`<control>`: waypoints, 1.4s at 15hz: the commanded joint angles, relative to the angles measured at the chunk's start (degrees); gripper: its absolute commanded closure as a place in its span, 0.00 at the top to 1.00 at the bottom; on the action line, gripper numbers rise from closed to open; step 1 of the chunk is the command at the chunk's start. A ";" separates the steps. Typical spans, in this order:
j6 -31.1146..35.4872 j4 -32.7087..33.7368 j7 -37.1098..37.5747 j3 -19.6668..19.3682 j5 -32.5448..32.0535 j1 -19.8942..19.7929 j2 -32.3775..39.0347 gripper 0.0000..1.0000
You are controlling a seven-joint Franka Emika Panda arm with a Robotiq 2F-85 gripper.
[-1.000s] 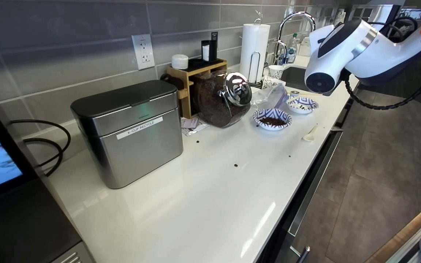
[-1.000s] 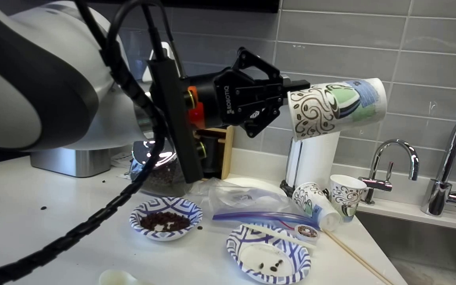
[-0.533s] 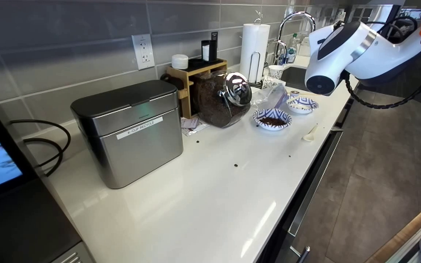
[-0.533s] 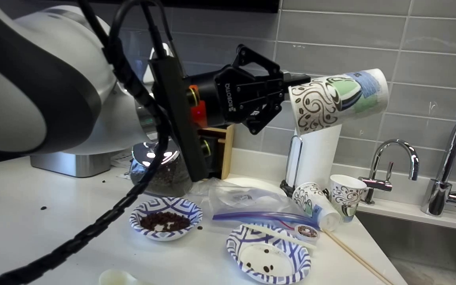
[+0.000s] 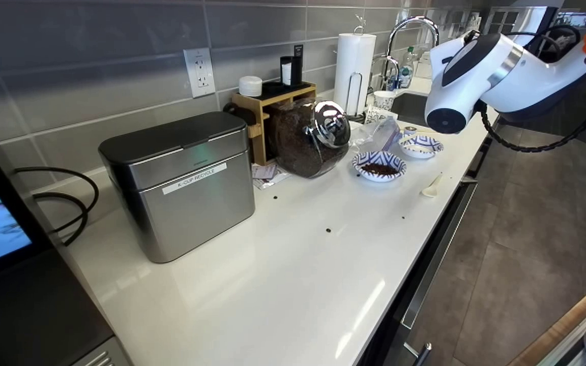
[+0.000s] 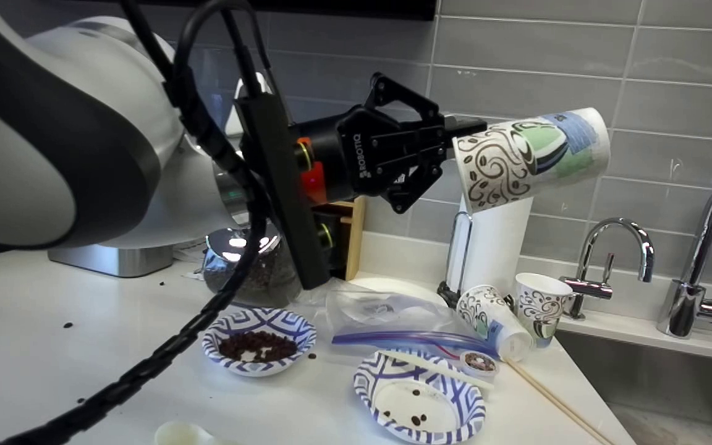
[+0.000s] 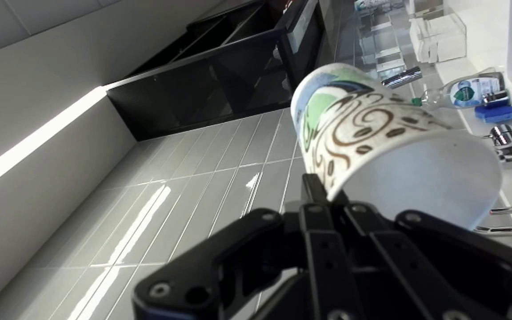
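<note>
A patterned paper cup (image 6: 535, 157) hangs in the air on its side, its mouth toward my gripper and angled down, its base higher. My gripper (image 6: 468, 128) is shut on the wall at the cup's rim. In the wrist view one finger (image 7: 313, 186) lies outside the cup (image 7: 354, 120), the other inside. That cup's visible interior is bare. Below, on the counter, are a blue-patterned bowl (image 6: 470, 413) holding several dark beans and a matching bowl (image 6: 257, 369) with a brown heap. In an exterior view the arm (image 5: 463, 81) hides the gripper and held cup.
Near the sink (image 6: 671, 383) are a tipped cup (image 6: 486, 312), an upright cup (image 6: 538, 303) and chopsticks (image 6: 554, 395). A plastic bag (image 6: 393, 315) lies behind the bowls. A paper towel roll (image 5: 354, 71), glass jar (image 5: 298, 147) and steel bin (image 5: 201, 203) line the wall.
The cup has tilted, its base rising and its mouth also rising slightly. Beans in the nearer bowl lie in different spots, with one farther up. The grip is unchanged.
</note>
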 commanded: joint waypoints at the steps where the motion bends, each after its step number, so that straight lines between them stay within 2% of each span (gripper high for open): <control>1: 8.91 0.16 2.20 -1.32 4.20 -0.50 -2.60 0.01; 7: 30.41 1.50 1.20 -6.17 12.02 -2.41 -9.60 0.01; 12: 48.88 1.69 -5.73 -11.08 22.31 -3.19 -15.38 0.01; 16: 62.10 1.03 -16.80 -14.60 35.42 -3.63 -18.54 0.01; 19: 70.06 -0.38 -29.38 -16.44 48.91 -3.53 -19.22 0.01; 20: 71.93 -1.18 -33.51 -16.87 53.47 -3.22 -18.90 0.01; 21: 72.85 -2.21 -37.98 -19.28 58.07 -0.66 -18.81 0.01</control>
